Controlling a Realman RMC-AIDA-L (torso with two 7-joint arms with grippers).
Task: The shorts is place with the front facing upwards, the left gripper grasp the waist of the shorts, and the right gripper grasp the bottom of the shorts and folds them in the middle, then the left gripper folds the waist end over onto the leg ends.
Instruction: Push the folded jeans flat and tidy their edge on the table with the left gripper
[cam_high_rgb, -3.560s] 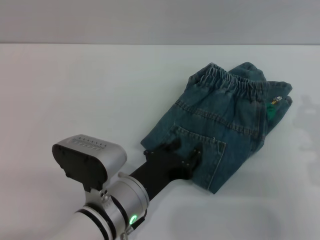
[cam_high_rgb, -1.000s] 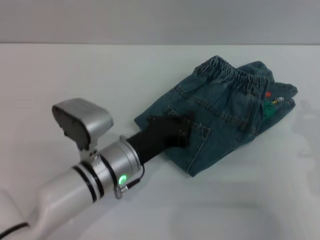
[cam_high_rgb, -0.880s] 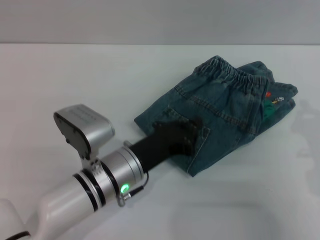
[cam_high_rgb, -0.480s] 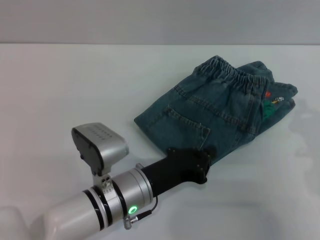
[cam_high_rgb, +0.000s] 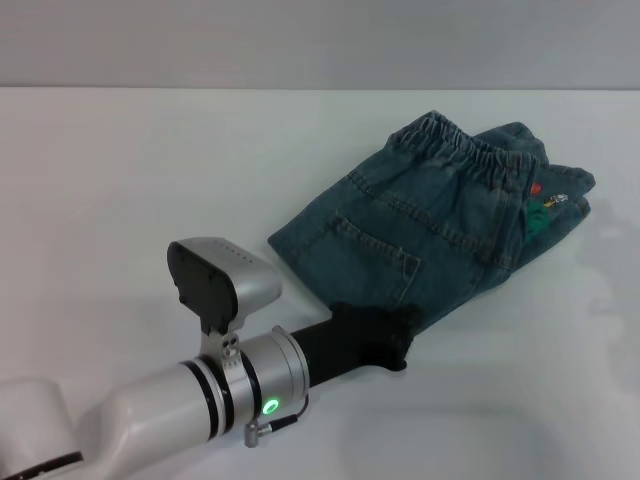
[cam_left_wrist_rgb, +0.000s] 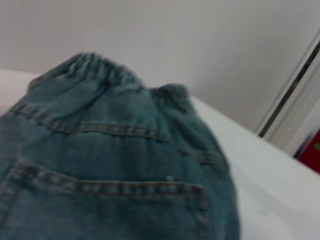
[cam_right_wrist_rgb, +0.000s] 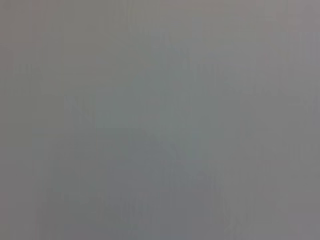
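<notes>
Two folds looking finished from the head view: the shorts (cam_high_rgb: 440, 225) are lying bundled on the table (cam_high_rgb: 150, 170), my left gripper (cam_high_rgb: 385, 335) is at their near edge, its jaw state untellable. Left wrist view is showing soft faded denim, stitched pocket (cam_left_wrist_rgb: 105, 210), ruffled waist (cam_left_wrist_rgb: 105, 67); right wrist view is giving only blank grey.
</notes>
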